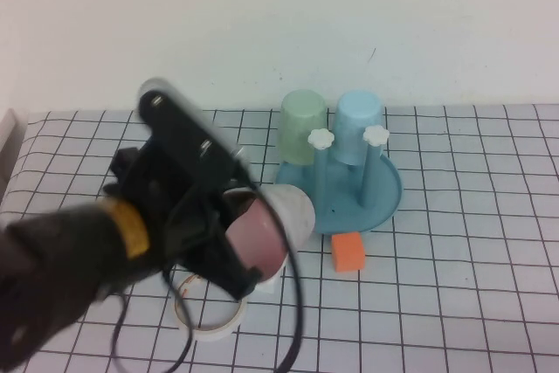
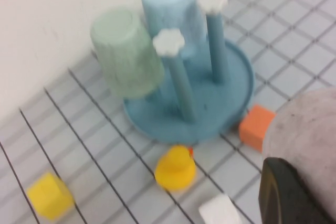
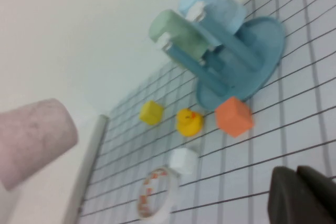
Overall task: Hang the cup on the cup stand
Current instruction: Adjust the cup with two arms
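Note:
My left gripper (image 1: 249,255) is shut on the pale pink cup (image 1: 272,226) and holds it on its side above the table, just left of the cup stand (image 1: 389,200). In the left wrist view the cup (image 2: 310,129) fills the corner beside one dark finger (image 2: 286,198). The blue cup stand (image 2: 236,95) has two free pegs with white knobs (image 1: 321,139). A pale green cup (image 1: 303,124) and a light blue cup (image 1: 359,120) hang on its back pegs. My right gripper (image 3: 302,192) is shut and empty, well above the table; it is out of the high view.
An orange cube (image 1: 348,253) lies in front of the stand. A tape ring (image 1: 210,319) lies under my left arm. A yellow duck (image 2: 176,169), a yellow cube (image 2: 50,195) and a white cube (image 2: 220,211) lie left of the stand.

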Tool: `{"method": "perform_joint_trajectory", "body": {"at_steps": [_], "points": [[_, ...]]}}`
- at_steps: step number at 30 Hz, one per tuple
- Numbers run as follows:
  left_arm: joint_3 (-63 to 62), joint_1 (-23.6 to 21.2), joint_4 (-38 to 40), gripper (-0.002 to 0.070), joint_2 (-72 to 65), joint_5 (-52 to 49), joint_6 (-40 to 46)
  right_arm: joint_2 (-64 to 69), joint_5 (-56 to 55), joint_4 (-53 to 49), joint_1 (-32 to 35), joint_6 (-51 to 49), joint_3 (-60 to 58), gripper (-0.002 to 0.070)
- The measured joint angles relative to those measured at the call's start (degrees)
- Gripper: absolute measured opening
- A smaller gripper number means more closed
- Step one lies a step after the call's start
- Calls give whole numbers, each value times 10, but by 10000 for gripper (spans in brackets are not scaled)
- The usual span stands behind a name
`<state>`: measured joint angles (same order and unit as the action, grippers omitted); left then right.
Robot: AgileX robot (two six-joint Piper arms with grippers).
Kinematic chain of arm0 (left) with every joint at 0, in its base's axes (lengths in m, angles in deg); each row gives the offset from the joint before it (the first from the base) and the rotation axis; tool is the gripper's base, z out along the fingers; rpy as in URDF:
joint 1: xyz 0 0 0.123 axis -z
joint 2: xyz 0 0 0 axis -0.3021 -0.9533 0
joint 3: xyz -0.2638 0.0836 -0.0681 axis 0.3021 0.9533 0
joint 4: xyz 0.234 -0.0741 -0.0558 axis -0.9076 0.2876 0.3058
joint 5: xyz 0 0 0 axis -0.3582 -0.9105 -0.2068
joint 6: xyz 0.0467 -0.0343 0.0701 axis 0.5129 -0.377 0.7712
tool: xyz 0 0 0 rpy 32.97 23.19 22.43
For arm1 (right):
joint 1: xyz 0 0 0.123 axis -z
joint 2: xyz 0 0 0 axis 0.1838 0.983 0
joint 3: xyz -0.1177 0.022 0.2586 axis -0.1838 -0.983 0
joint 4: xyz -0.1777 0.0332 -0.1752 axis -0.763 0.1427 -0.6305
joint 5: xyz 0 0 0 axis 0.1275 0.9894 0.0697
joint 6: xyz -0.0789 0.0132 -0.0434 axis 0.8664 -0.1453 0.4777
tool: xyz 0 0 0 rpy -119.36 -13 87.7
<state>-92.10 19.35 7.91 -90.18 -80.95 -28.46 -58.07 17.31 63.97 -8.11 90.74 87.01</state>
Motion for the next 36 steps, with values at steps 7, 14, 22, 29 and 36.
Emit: {"method": "perform_joint_trajectory", "body": {"at_steps": [7,14,22,29,36], "points": [[84,0,-8,10,33,220,68,0,24,103,0,24,0,-1],[87,0,161,10,32,413,290,109,76,298,0,183,20,-1],[87,0,314,9,22,465,340,425,225,375,0,344,181,75],[87,0,322,10,16,465,341,733,375,375,-46,336,373,515],[87,0,323,10,16,464,342,925,383,375,-158,311,578,636]]}}
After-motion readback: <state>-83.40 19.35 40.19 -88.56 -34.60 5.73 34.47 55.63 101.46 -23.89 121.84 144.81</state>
